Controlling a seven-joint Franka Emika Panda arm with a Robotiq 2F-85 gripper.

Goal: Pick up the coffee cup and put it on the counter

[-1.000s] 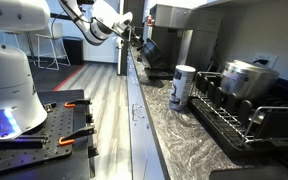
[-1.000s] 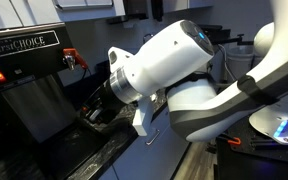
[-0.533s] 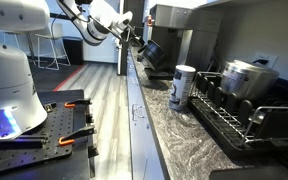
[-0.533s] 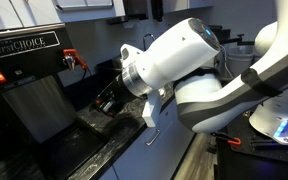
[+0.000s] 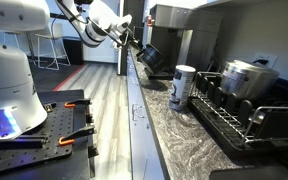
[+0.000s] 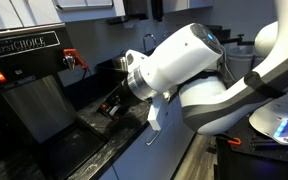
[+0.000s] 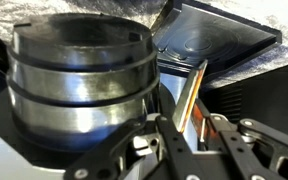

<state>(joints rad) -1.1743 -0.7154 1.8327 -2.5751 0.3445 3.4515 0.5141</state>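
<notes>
The dark, squat coffee cup [image 5: 151, 54] hangs in the air in front of the coffee machine [image 5: 179, 35], above the far end of the speckled stone counter [image 5: 174, 135]. My gripper [image 5: 139, 45] is shut on it from the aisle side. In the wrist view the cup [image 7: 79, 75] fills the left half, tilted, side towards the camera. There my gripper [image 7: 194, 135] clamps a thin part at the cup's side. In an exterior view the white arm hides most of the cup [image 6: 112, 105] over the counter [image 6: 94, 160].
A tall white tumbler [image 5: 183, 85] stands on the counter beside a black dish rack [image 5: 234, 115] holding a steel pot [image 5: 246, 78]. The machine's black drip tray [image 7: 219, 40] lies below the cup. The black perforated robot table [image 5: 44, 125] holds orange-handled tools.
The arm has drawn back from the coffee machine with the cup still in its grip, and the cup has moved a little out and down from the drip tray.
</notes>
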